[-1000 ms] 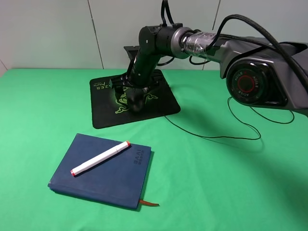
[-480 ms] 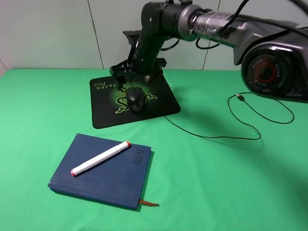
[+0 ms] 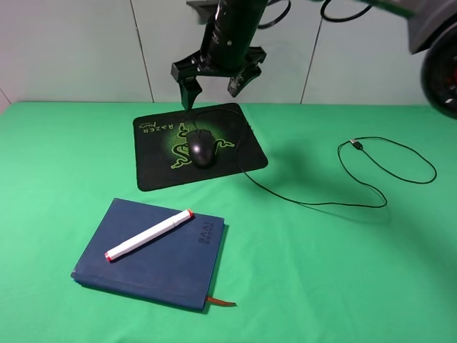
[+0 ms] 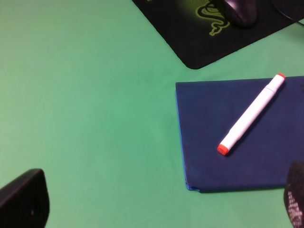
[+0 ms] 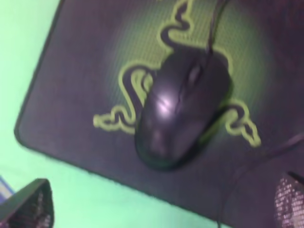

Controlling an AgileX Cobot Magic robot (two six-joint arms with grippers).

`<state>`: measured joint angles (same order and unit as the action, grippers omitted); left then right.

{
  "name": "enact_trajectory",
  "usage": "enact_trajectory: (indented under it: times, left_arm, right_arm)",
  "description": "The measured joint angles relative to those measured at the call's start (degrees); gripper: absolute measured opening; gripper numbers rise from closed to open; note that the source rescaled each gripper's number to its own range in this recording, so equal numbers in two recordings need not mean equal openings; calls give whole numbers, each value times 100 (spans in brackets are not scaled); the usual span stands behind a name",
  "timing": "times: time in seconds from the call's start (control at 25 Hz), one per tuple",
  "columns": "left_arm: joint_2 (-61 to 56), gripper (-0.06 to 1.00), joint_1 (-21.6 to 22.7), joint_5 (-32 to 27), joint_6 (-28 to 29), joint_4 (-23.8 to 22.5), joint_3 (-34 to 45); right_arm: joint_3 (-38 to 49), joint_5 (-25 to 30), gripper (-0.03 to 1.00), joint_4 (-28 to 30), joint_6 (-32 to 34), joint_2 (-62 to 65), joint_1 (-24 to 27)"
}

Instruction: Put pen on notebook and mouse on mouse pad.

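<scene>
Mouse (image 3: 202,148): sits on the pad's green logo, untouched; its cable (image 3: 335,204) trails off toward 3 o'clock across the cloth.
Pad (image 3: 153,171): flat on the green cloth (image 3: 321,286), at 12 o'clock from the notebook, apart from it.
Pen (image 3: 149,235): lies diagonally on the notebook cover, tips at 2 and 8 o'clock.
Notebook (image 3: 178,275): closed, near the front edge; ribbon (image 3: 221,303) pokes out at 5 o'clock.
Right gripper (image 3: 217,91): hangs above the pad's far edge, jaws wide apart, empty.
Left gripper (image 4: 156,209): jaws spread wide, empty, above the cloth beside the notebook.
</scene>
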<state>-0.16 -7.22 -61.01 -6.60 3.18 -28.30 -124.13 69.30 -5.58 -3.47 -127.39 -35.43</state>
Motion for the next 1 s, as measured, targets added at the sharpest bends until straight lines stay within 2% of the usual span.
enact_trajectory:
  times: [0.4, 1.0]
  left_arm:
    - [0, 100, 0, 0, 0, 0, 0]
    - [0, 100, 0, 0, 0, 0, 0]
  right_arm:
    - [189, 43, 100, 72, -6, 1059, 0]
    - [3093, 74, 100, 52, 44, 4001, 0]
